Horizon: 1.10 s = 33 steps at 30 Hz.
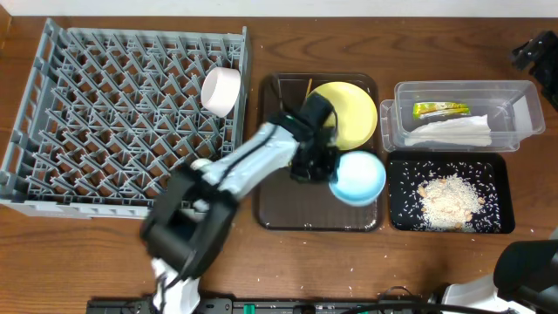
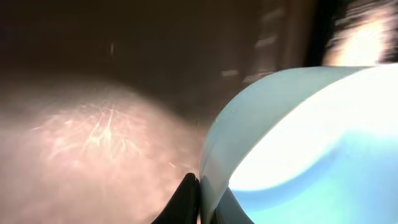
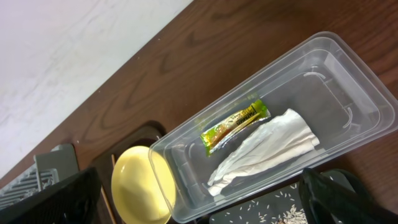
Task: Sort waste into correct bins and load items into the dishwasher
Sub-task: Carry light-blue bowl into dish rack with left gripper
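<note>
Two grippers: status?
Operator: I see the left gripper [image 2: 205,200] clenched on the rim of the light blue bowl [image 1: 359,177], over the brown tray [image 1: 288,209], six o'clock from the yellow plate [image 1: 349,109]. The right gripper [image 3: 193,202] is spread wide, grasping nothing.

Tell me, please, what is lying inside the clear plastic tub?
The clear tub holds a green-and-yellow snack wrapper and a crumpled white napkin side by side. The tub floor under the napkin is covered, so anything beneath it cannot be seen.

Glossy light blue bowl [image 1: 358,177], clear plastic tub [image 1: 523,96], wooden table [image 1: 131,253].
</note>
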Each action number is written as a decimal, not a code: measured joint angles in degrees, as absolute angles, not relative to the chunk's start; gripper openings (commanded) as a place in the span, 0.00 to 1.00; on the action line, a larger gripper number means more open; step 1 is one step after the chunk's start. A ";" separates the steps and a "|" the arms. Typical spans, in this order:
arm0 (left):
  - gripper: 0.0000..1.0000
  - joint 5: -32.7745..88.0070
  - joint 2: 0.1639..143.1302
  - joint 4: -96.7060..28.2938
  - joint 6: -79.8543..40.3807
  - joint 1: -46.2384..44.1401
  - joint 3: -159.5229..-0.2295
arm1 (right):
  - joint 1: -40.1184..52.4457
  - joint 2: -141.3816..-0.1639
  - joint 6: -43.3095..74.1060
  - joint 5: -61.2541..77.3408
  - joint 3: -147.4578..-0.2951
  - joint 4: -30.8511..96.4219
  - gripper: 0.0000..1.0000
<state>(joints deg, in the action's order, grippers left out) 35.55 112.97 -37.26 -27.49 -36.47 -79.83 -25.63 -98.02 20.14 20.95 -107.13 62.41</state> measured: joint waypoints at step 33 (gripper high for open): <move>0.07 -85.62 103.42 -49.32 -25.50 -30.44 -70.41 | -25.63 -98.02 20.14 20.78 -107.13 62.54 0.99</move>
<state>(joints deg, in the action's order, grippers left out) -85.62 103.42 -49.32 -25.50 -30.44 -70.41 -25.63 -98.02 20.14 20.78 -107.13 62.54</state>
